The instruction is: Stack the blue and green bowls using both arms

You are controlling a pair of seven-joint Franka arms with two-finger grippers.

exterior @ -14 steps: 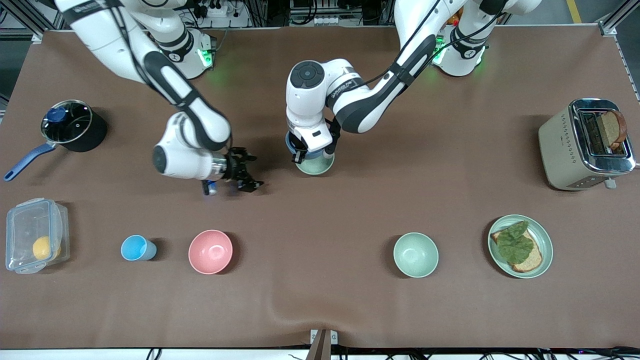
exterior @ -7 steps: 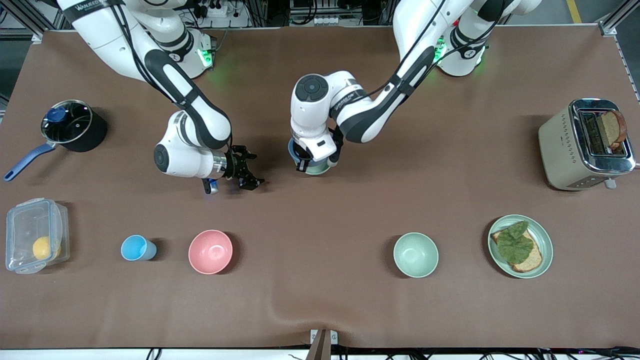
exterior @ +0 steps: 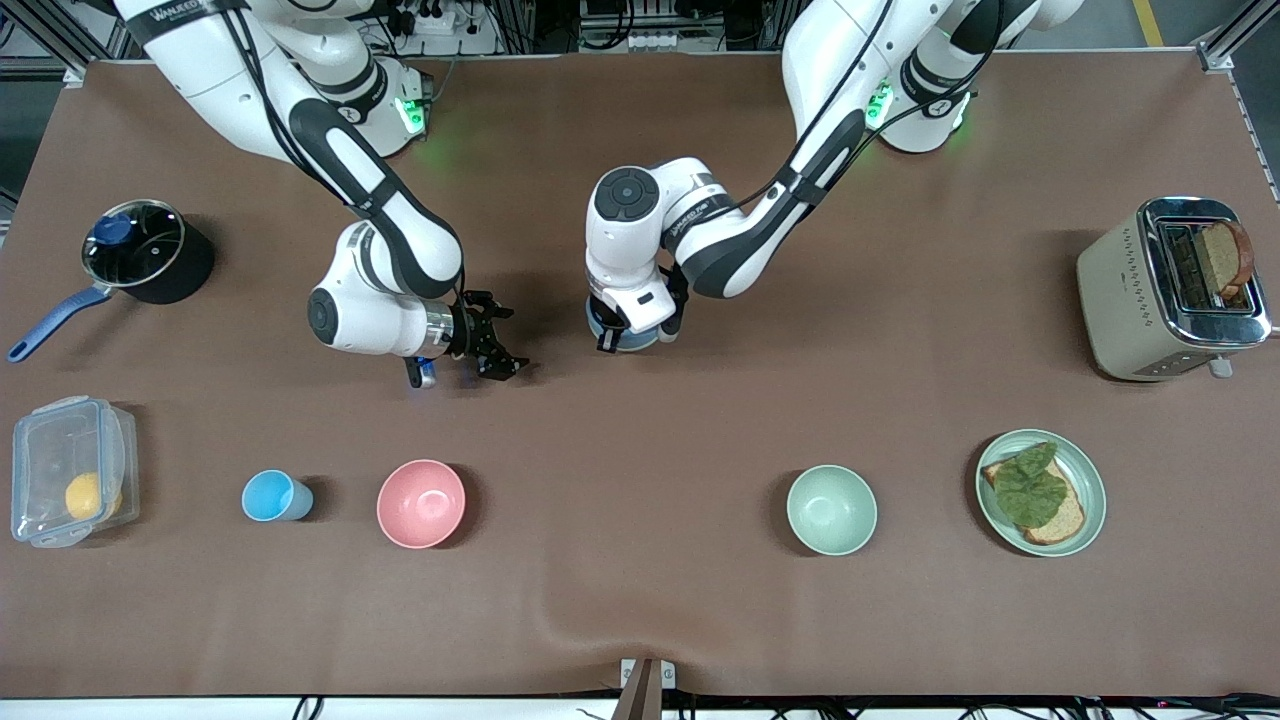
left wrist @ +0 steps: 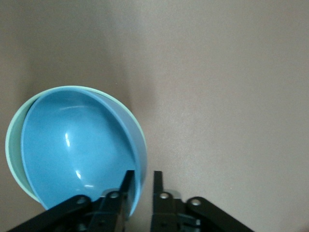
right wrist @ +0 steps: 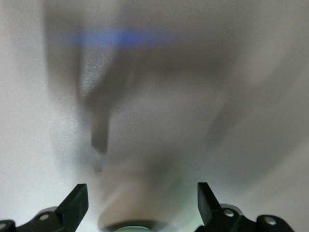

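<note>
In the left wrist view the blue bowl (left wrist: 72,145) sits a little off-centre inside the green bowl (left wrist: 8,150), whose pale rim shows around one side. My left gripper (left wrist: 142,181) is opening at the blue bowl's rim, one finger inside and one outside. In the front view the left gripper (exterior: 632,330) is over the two bowls at mid-table and hides nearly all of them. My right gripper (exterior: 500,343) is open and empty, low over the table beside the bowls, toward the right arm's end. Its spread fingers show in the right wrist view (right wrist: 140,203).
Nearer the front camera stand a lighter mint-green bowl (exterior: 831,509), a pink bowl (exterior: 421,503), a light-blue cup (exterior: 275,496), a green plate with bread (exterior: 1085,470) and a clear lidded box (exterior: 70,470). A toaster (exterior: 1120,290) and a black pot (exterior: 190,265) stand at the table's ends.
My left gripper has moved down with the blue bowl, which now rests in the green bowl and covers it from the front view. The right gripper has barely moved.
</note>
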